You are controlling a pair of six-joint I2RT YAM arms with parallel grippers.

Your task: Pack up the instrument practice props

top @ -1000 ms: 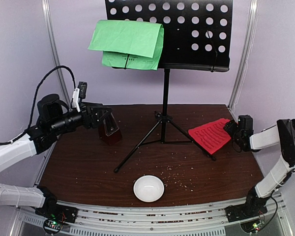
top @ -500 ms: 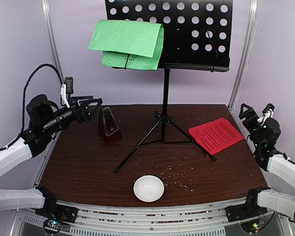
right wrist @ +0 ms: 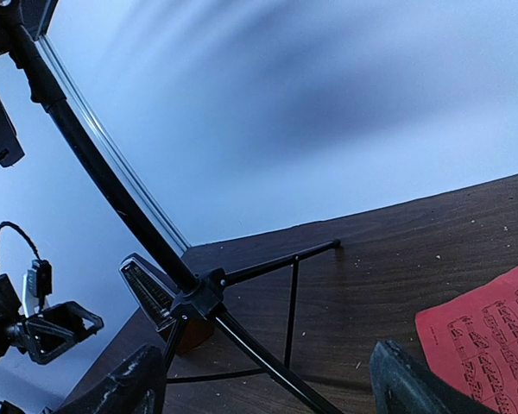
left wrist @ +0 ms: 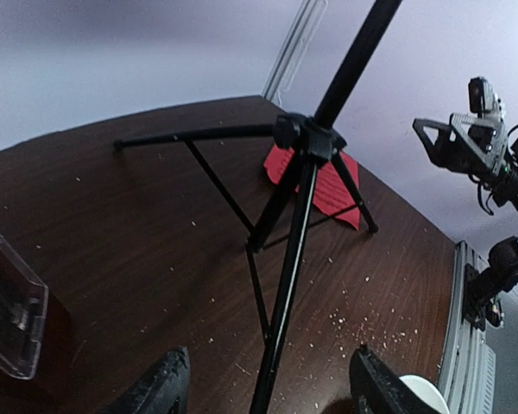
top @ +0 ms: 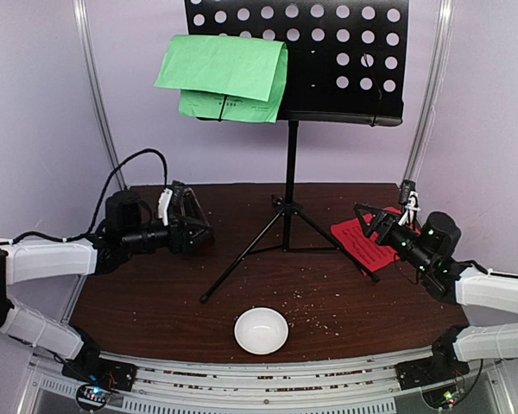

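The black music stand (top: pixel 291 164) stands mid-table on its tripod, with the green sheet (top: pixel 224 73) draped on its perforated desk. The red sheet (top: pixel 361 239) lies flat to the right of the tripod. My left gripper (top: pixel 190 222) is open and low at the left, covering the metronome in the top view. The left wrist view shows the metronome's clear cover (left wrist: pixel 10 315) at its left edge and a tripod leg (left wrist: pixel 285 285) between my open fingers (left wrist: pixel 160 392). My right gripper (top: pixel 371 216) is open and empty just above the red sheet, facing the tripod hub (right wrist: pixel 194 302) and the metronome (right wrist: pixel 151 297).
A small white bowl (top: pixel 261 330) sits near the front edge, in front of the tripod. Crumbs are scattered over the dark wood table (top: pixel 138 293). Metal frame posts (top: pixel 95 95) rise at the back corners. The long tripod legs (top: pixel 237 267) spread across the middle.
My left gripper has dropped low and moved right, in front of the metronome. My right arm has swung in from the right edge to the red sheet. Both stay open.
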